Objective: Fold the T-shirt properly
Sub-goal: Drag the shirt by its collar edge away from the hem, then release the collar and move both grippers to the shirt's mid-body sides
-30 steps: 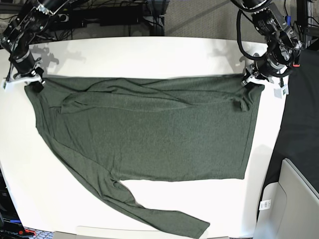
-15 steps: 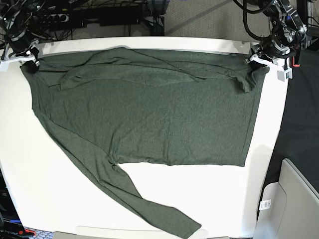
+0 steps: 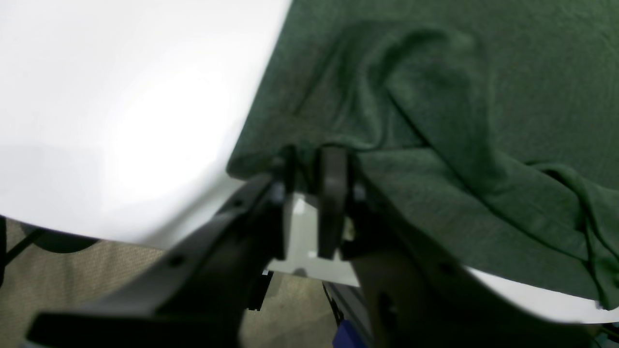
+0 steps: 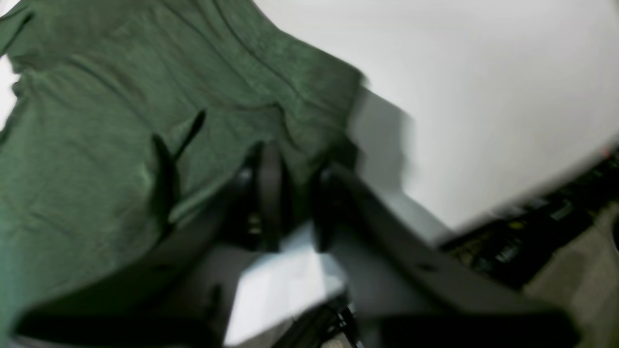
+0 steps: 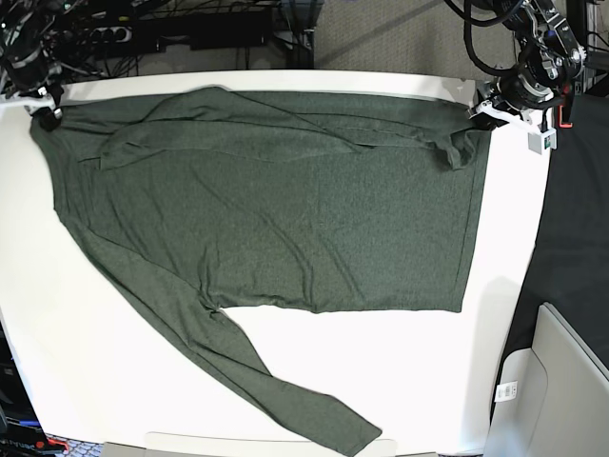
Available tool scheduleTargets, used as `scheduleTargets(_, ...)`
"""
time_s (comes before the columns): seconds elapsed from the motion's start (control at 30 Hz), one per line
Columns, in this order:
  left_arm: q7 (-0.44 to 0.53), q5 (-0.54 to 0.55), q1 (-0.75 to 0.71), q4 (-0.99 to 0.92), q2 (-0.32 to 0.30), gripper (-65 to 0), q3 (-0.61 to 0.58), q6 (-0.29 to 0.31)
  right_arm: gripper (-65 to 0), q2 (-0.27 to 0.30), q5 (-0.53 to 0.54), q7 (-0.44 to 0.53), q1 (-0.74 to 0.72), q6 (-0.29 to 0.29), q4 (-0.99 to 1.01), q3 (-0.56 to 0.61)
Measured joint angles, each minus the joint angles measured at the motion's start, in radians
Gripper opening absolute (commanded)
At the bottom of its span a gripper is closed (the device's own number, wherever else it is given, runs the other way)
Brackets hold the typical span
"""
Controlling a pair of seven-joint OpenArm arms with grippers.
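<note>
The dark olive T-shirt [image 5: 285, 209] lies spread across the white table [image 5: 400, 381]. One long sleeve [image 5: 285, 400] trails to the front edge; the other is folded across the top. My left gripper [image 5: 487, 114] is at the shirt's far right corner. In the left wrist view the left gripper [image 3: 309, 162] has its jaws slightly apart, with the shirt [image 3: 435, 121] edge lying between the tips. My right gripper [image 5: 40, 105] is at the far left corner. The right gripper [image 4: 297, 166] is also parted, with the shirt [image 4: 96, 145] hem between its fingers.
The table's far edge runs just behind both grippers, with cables and dark gear [image 5: 190, 29] beyond it. A pale grey bin [image 5: 561, 381] stands off the table's right front corner, beside a black strip [image 5: 571, 238].
Both arms have dragged the shirt's top edge toward the far side of the table, stretching it flat. Both pairs of jaws, shut on the cloth before, now stand slightly apart.
</note>
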State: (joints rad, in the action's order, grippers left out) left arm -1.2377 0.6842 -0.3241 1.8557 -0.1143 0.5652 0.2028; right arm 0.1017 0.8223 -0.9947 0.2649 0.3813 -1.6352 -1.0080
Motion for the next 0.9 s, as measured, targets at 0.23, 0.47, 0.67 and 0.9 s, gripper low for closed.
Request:
scheduleTargets(0.23,-0.031,0.000,0.000,0.000,-0.005,-45.7,0.067,0.000,-37.7,0.001,0.004,-0.001,0.011,-0.001,-0.003,-0.008)
scheduleTargets(0.47,-0.042,-0.002,-0.001,0.051,-0.025,-45.6,0.181,0.000,-37.7,0.000,0.006,0.001,0.027,-0.002,-0.084,-0.110)
scheduleTargets(0.67,-0.053,-0.006,0.105,0.057,-0.050,-45.6,0.179,0.006,-37.7,0.005,0.015,-0.001,0.016,0.008,-0.187,-0.155)
scheduleTargets(0.9,-0.097,-0.001,0.340,0.006,-0.055,-45.5,0.050,0.007,-37.7,0.090,-0.078,0.001,-0.149,0.008,-0.203,-0.051)
